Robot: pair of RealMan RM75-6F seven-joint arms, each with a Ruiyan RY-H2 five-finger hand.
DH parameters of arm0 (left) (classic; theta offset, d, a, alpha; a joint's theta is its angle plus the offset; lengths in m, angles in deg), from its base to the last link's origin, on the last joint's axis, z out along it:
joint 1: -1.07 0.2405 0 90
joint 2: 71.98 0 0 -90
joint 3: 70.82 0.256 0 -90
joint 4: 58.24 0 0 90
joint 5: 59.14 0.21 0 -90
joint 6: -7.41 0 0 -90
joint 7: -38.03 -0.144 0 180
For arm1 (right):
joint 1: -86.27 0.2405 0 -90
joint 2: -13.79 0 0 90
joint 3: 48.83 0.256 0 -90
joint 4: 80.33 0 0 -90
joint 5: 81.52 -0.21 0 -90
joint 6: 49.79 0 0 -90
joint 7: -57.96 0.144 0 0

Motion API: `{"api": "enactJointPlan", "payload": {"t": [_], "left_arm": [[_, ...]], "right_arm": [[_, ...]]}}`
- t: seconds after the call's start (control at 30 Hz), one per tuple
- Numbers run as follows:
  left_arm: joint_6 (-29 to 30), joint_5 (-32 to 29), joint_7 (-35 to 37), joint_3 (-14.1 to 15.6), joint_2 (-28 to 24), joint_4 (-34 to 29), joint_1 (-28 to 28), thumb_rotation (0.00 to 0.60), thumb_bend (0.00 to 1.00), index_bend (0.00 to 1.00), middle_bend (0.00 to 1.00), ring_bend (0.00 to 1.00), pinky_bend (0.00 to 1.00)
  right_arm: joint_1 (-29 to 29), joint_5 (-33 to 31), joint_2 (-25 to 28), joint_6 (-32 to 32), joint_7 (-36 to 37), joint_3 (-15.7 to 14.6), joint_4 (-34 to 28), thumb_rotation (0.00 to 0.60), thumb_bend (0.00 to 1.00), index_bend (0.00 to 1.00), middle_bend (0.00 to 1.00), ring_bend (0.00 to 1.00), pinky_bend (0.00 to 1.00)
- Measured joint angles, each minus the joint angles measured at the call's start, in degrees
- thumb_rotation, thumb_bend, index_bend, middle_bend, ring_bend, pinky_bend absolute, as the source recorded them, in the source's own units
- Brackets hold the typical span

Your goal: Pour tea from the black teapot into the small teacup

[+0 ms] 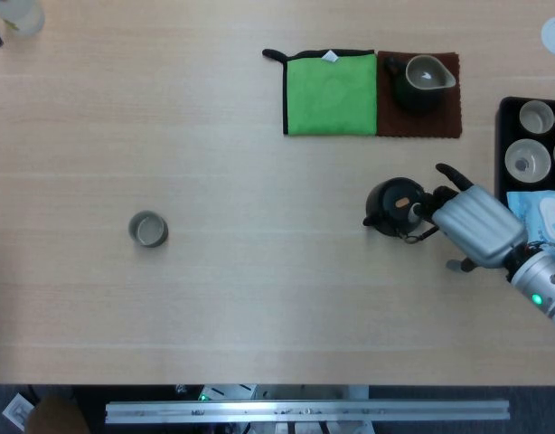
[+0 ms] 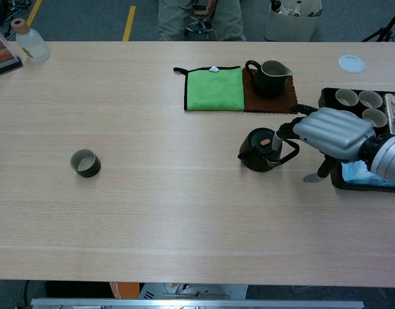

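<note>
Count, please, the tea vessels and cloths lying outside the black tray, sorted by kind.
Teapots: 1, the black teapot
Pitchers: 1, the dark pitcher
Teacups: 1, the small teacup
Cloths: 2, the green cloth and the brown mat
Total: 5

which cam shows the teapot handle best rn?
Chest view. The black teapot is seen from the side, so its handle loop shows clear against the table, with the right robot hand and its fingertips at it. Head view looks straight down: lid plain, handle mostly hidden under the robot hand.
</note>
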Motion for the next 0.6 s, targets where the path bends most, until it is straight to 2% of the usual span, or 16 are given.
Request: {"api": "enactJointPlan", "payload": {"t": [0.33, 0.6], "left_arm": [[-0.22, -0.26, 0.37, 0.07, 0.04, 0.4, 0.12, 0.6, 0.25, 0.32, 0.28, 0.23, 0.22], [-0.53, -0.2, 0.78, 0.12, 0.2, 0.85, 0.05, 0.6, 0.25, 0.32, 0.28, 0.23, 0.22]], "right_arm": [[0.57, -1.66, -1.12, 1.75, -2.12, -0.13, -0.02, 0.6, 0.0, 0.35, 0.36, 0.31, 0.05], [0.58, -2.57, -1.33, 2.39, -3.11, -0.62, -0.13, 0.6, 0.0, 0.35, 0.36, 0.31, 0.05]]}}
